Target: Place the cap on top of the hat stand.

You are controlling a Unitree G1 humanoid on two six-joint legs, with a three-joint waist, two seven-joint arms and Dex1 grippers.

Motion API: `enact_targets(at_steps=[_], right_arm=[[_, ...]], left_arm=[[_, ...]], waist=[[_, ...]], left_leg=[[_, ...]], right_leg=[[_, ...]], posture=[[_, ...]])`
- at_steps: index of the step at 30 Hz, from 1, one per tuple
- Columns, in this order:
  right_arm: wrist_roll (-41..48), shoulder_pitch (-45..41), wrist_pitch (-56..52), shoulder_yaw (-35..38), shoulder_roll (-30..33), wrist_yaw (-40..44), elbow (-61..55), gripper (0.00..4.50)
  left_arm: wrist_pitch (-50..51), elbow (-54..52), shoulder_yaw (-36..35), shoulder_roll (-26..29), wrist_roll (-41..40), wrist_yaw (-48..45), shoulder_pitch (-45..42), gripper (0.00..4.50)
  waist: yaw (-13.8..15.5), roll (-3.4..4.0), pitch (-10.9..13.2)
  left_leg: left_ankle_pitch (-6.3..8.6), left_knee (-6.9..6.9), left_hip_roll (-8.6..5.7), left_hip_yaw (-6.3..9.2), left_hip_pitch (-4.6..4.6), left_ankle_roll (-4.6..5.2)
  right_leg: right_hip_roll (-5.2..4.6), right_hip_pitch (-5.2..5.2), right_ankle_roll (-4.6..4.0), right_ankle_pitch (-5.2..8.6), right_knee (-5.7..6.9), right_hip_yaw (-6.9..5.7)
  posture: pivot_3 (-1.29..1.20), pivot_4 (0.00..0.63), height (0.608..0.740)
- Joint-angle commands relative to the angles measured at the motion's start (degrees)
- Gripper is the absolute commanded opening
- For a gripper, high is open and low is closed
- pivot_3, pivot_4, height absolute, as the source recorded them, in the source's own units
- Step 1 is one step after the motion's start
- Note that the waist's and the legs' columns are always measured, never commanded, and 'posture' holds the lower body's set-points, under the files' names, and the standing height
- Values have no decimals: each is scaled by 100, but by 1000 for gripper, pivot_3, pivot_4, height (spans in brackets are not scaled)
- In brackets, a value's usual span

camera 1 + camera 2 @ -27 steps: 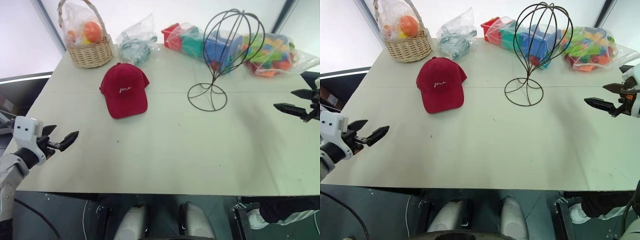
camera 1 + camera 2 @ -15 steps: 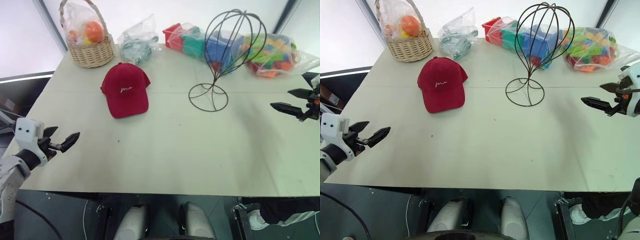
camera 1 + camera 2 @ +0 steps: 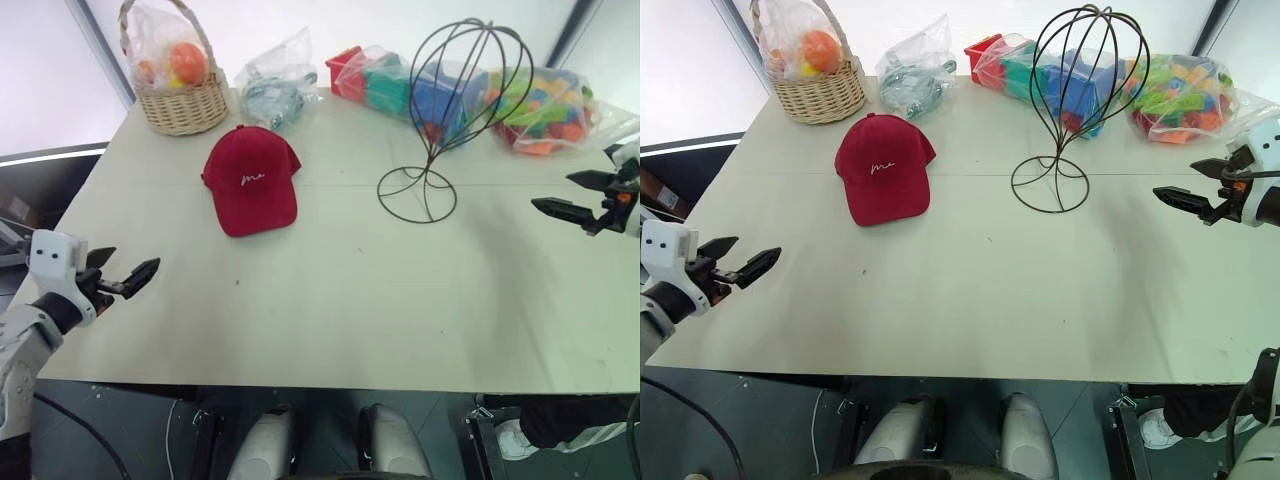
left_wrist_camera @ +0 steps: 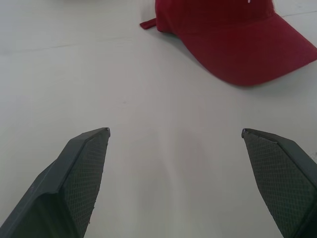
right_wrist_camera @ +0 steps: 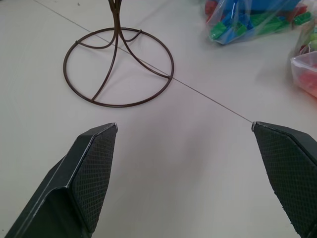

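On table, cap lies well ahead of L pincer, jaws wide, empty

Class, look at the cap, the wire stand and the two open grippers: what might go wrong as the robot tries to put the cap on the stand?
1. The cap lies flat on the table; the open left gripper may pinch only the soft crown or push the cap along.
2. The stand is thin wire on a narrow ring base; a nudge may tip it.
3. Bags of blocks sit right behind it, crowding the approach.
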State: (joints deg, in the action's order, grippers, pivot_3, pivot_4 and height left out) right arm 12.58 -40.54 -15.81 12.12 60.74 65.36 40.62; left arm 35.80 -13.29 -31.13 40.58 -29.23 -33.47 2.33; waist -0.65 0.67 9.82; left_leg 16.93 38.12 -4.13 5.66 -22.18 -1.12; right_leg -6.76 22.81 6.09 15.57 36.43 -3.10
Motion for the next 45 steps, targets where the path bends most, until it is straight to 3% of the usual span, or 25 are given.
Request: enact_targets(at_steps=[1, 13, 19, 27, 36, 45], right_arm=[[62, -78, 109, 122, 47, -52, -108, 4455], [283, -19, -176, 124, 112, 205, -598, 4455], [1341, 161, -2376, 241, 638, 999, -2466, 4455], [2992, 249, -4565, 1187, 379, 191, -4437, 4455], [3491, -81, -4535, 1452, 289, -430, -4734, 4455], [3449, 13, -4193, 1402, 299, -499, -4521, 4455]], left_arm=[[-134, 22, -54, 124, 73, -2, -60, 4468], [-145, 3, -65, 86, 108, -75, -8, 4468], [-103, 76, -23, 181, 139, -187, -23, 4468], [-279, 155, 468, 272, 375, -181, -419, 4468], [-3505, 549, 1803, 921, 2871, 96, -891, 4468], [-4978, 691, 2560, 685, 4153, 661, -1003, 4468]], waist=[[0, 0, 0], [0, 0, 0], [7, 11, 7], [104, 8, 5], [154, 6, 6], [136, 5, 7]], left_leg=[[0, 0, 0, 0, 0, 0], [0, 0, 0, 0, 0, 0], [0, 0, 1, 1, -4, 0], [2, 3, -1, 5, -9, 3], [1, 3, -3, 0, -24, 2], [3, 0, 3, -52, -23, 7]], right_leg=[[0, 0, 0, 0, 0, 0], [0, 0, 0, 0, 0, 0], [-1, 6, 0, 0, 2, 0], [-2, 5, 0, 0, -1, 0], [-4, 22, -1, -1, -1, 1], [-4, 58, 0, -1, 39, 28]], posture=[[0, 150, 740], [0, 150, 740], [0, 150, 740], [0, 150, 740], [0, 150, 740], [0, 150, 740]])
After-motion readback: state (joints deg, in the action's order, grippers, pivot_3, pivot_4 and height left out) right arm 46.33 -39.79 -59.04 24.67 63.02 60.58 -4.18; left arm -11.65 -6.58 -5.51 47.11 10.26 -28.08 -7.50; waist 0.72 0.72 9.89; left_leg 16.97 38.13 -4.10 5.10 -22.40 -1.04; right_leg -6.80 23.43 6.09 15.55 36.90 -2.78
